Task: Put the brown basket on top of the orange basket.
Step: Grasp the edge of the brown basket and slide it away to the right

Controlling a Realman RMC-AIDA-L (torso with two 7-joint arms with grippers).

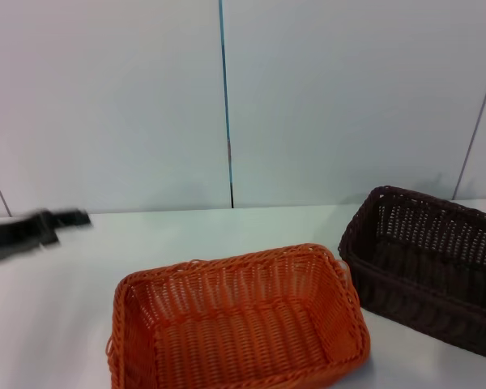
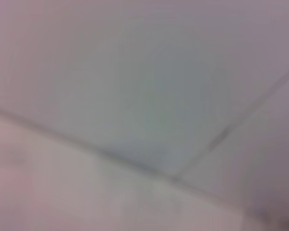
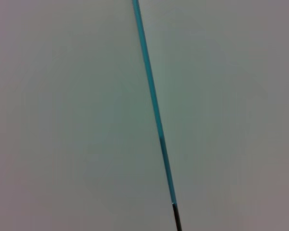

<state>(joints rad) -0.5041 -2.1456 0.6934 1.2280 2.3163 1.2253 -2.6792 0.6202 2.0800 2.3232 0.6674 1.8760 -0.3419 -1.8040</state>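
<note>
Item one, the orange basket (image 1: 239, 324): rectangular, woven, open-weave sides, braided rim, standing upright and empty on the white table (image 1: 186, 235), in the near middle of my head view, its long side slightly skewed to the table edge. Item two, the brown basket (image 1: 425, 263): same shape and weave, dark chocolate colour, upright on the table to the right of the orange one and a little farther back, partly cut off by the frame edge; the two baskets sit just beside each other, near corners close, and I cannot tell whether they touch. The brown basket is not on the orange basket. Item three, my left gripper (image 1: 36, 228): a dark blurred shape low over the table at the far left, well apart from both baskets; whether my claw there is open or closed I cannot tell, and it holds nothing I can see. Item four, my right gripper: not visible in any view. Item five, the wall panels (image 1: 332, 97): pale, behind the table, divided by a thin blue seam (image 1: 225, 97); my right wrist view shows only that panel and the seam (image 3: 154, 110); my left wrist view shows only blurred panel and table edge.
</note>
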